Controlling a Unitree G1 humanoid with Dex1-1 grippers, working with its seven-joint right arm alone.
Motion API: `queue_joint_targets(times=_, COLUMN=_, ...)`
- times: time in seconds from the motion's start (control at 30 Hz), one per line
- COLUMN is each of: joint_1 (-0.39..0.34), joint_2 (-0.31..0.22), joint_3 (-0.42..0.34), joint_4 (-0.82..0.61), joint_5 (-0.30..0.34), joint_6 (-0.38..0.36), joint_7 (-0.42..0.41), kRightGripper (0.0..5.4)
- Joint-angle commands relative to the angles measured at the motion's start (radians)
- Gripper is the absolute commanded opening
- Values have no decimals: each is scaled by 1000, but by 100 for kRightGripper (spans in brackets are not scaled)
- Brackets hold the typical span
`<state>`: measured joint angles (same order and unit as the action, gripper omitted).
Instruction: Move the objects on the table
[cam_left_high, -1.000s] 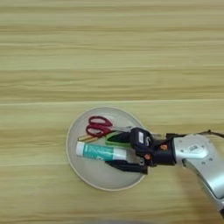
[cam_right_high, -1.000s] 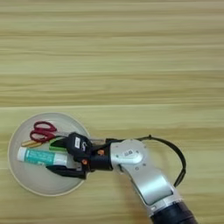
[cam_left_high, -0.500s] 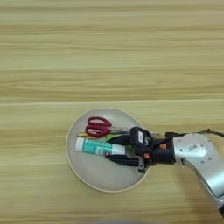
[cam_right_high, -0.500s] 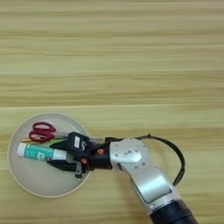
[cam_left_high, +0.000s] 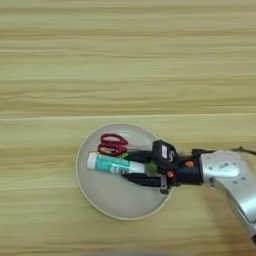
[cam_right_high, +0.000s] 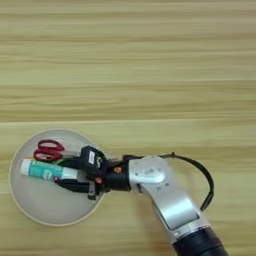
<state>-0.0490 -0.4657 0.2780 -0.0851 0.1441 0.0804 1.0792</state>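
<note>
Green block (cam_left_high: 134, 156) mostly hidden behind claw (cam_left_high: 134, 169)

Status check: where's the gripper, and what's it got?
Right gripper over the plate, fingers either side of the glue stick; firm grip not confirmed. Scissors lie just beyond the stick, on the plate. Nothing blocking.

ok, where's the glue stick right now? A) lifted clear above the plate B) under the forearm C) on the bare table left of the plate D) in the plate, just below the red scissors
D: the glue stick lies in the plate, just below the red scissors, with the right gripper at its right end.
</note>
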Motion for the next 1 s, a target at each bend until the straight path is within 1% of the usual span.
queue_joint_targets(times=0.03, joint_1=-80, joint_2=-12, joint_3=-55, joint_4=-52, joint_5=41, joint_6=5, joint_7=-23, kRightGripper=171)
queue_joint_targets(times=0.23, joint_1=-110, joint_2=-10, joint_3=-97, joint_4=-71, joint_5=85, joint_6=33, joint_7=-28, kRightGripper=171)
queue_joint_targets(times=0.5, joint_1=-148, joint_2=-15, joint_3=-164, joint_4=-73, joint_5=123, joint_6=52, joint_7=-46, kRightGripper=171)
queue_joint_targets(times=0.77, joint_1=-224, joint_2=-35, joint_3=-258, joint_4=44, joint_5=123, joint_6=34, joint_7=-80, kRightGripper=171)
queue_joint_targets(times=1.0, joint_1=-257, joint_2=-51, joint_3=-307, joint_4=129, joint_5=113, joint_6=7, joint_7=-92, kRightGripper=171)
